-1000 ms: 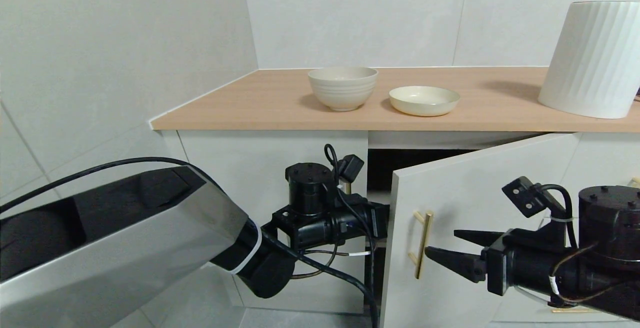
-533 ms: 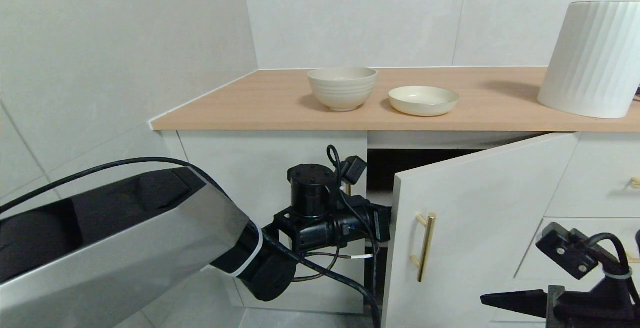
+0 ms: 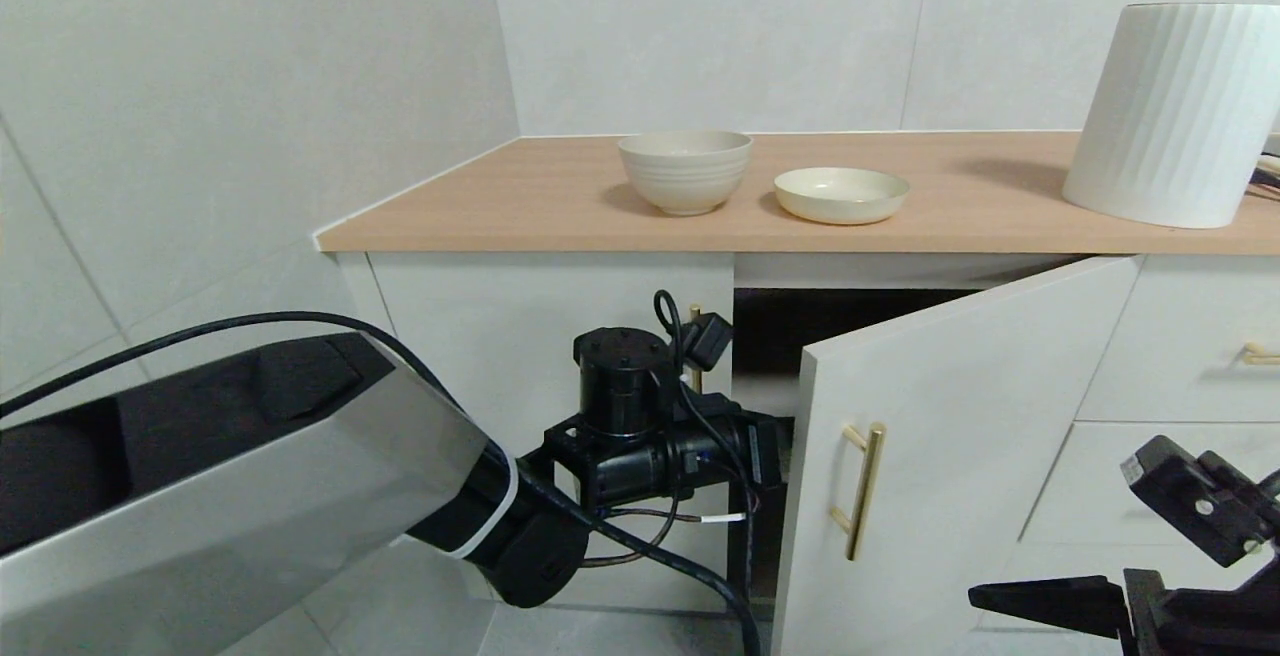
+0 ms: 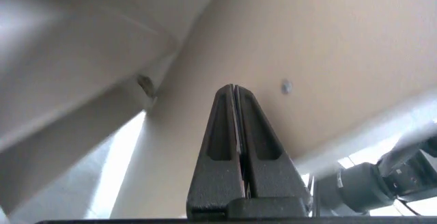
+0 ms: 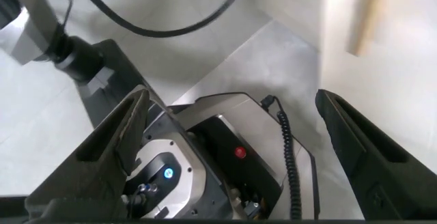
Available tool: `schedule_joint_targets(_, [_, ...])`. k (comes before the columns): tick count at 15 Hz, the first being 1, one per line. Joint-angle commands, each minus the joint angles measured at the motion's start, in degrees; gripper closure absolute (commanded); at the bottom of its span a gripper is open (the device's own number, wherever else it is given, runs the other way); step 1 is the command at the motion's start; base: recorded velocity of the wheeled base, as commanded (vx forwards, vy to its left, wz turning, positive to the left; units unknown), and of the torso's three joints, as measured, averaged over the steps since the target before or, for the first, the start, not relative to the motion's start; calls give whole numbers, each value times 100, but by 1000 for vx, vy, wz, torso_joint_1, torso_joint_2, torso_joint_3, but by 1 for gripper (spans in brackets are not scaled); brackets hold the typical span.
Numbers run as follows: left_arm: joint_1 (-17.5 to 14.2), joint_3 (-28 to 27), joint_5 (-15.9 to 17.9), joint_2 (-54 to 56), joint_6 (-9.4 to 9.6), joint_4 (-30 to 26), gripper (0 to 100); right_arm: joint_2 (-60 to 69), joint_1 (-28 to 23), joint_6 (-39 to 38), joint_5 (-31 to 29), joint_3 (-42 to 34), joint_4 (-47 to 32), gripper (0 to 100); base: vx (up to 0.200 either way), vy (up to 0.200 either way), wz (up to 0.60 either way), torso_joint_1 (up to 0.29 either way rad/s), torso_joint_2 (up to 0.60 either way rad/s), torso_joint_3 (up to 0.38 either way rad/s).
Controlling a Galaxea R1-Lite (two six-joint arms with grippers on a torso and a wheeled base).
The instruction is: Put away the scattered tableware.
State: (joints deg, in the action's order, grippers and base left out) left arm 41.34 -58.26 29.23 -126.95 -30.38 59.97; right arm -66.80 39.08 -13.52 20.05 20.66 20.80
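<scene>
Bowl [image 3: 685, 171] and shallow dish [image 3: 842, 195] noted side by side on countertop [image 3: 500, 206]. Both judged rigid, glazed, slippery and breakable, best pinched at the rim. Left gripper [image 4: 234, 91] fingers pressed together, empty; right gripper [image 5: 232, 95] fingers spread wide, empty.

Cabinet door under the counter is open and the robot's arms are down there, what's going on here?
The robot is meant to put tableware away, but nothing is picked up yet. A bowl and a shallow plate sit side by side on the wooden counter. Below them the cabinet door stands partly open. The left gripper is shut and empty at the cabinet opening; the right gripper is open and empty, low to the door's right.
</scene>
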Motion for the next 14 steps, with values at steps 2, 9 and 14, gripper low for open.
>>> schedule_joint_targets(2, [-3, -203, 3, -49, -12, -187, 100, 1, 12, -2, 25, -18, -5, 0, -200, 0, 0, 2, 2, 0])
schedule_joint_targets(9, [6, -827, -5, -207, -12, -741, 100, 10, 20, 16, 42, -36, -5, 0, 0, 0, 0, 0, 0, 0])
schedule_joint_targets(14, [6, -1232, -5, -321, -21, -1048, 100, 10, 20, 25, 42, -36, -5, 0, -120, 0, 0, 5, 0, 0])
